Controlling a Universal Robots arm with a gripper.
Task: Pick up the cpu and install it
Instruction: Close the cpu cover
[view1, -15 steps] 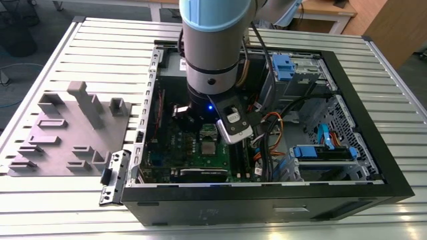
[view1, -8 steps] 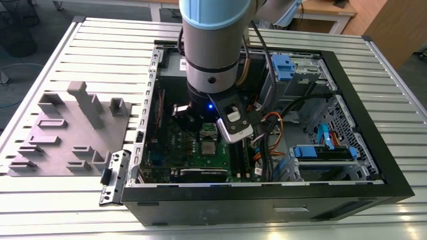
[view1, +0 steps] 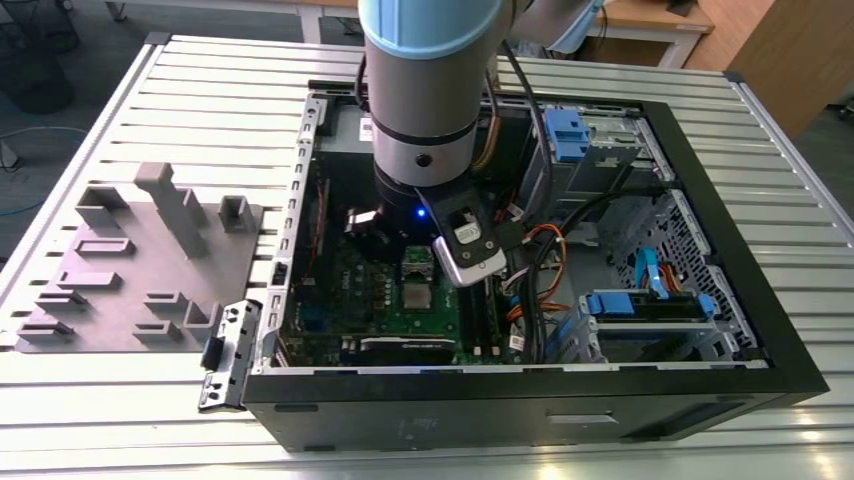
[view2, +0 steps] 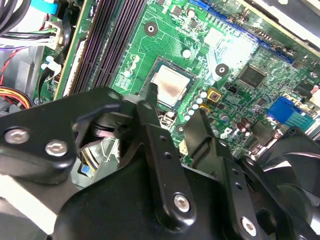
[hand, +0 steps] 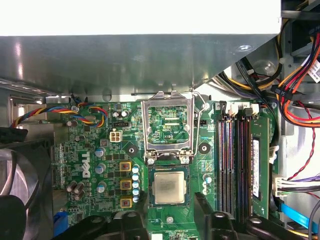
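Inside the computer case (view1: 467, 425), over the green board (hand: 100, 150), the gripper (hand: 170, 200) hangs with fingers spread and empty, one on each side of the cpu (hand: 170, 187). The cpu lies flat in its socket, just beside the raised metal frame (hand: 168, 125). Seating looks done; the frame is not yet shut.

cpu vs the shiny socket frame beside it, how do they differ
The cpu is a solid square with a pale metal top; the frame is an open rectangle with the board showing through it. The cpu is smaller than the frame. The cpu lies flat on the board; the frame is swung open, clear of the cpu. Both are silvery metal.
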